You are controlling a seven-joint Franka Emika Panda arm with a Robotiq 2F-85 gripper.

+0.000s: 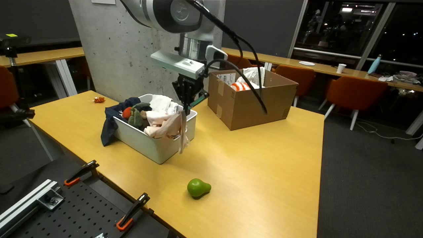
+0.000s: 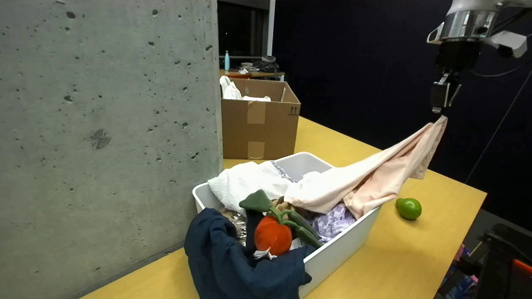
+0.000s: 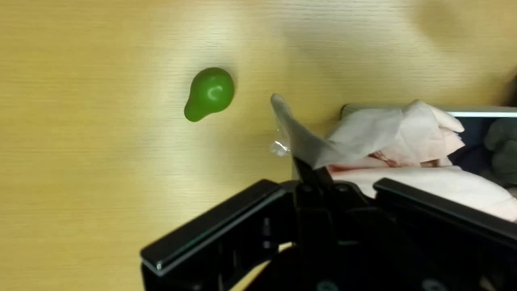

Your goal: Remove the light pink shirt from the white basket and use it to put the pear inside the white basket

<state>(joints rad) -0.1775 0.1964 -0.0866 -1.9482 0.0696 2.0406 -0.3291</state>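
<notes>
2 pincers are pinching the pink shirt (image 2: 374,173) near an edge

Likely light and limp, it is inviting a bunched hold, its long axis sloping up from the white basket (image 1: 142,142). The pear (image 3: 211,92) is lying apart on the worktop (image 1: 271,172), narrow end pointing lower-left in the wrist view.

Pale pink shirt (image 2: 365,174), white basket (image 1: 145,145), plain green pear (image 3: 212,91) — gripper (image 2: 439,111) is mostly black. White towel (image 2: 249,182), navy cloth (image 2: 237,265), purple-and-white checked cloth (image 2: 332,224), orange-and-white striped cloth (image 1: 240,86). Round toy (image 2: 273,236) is red-orange, leaf (image 2: 256,201) dark green. Table (image 1: 257,172) is yellow, box (image 1: 261,109) brown with lighter tan tape (image 2: 256,112). Wall (image 2: 124,124) is grey, dark-speckled — chairs (image 1: 362,89) are orange-red, bottle (image 1: 374,64) light blue, clamps (image 1: 134,208) black and orange.
</notes>
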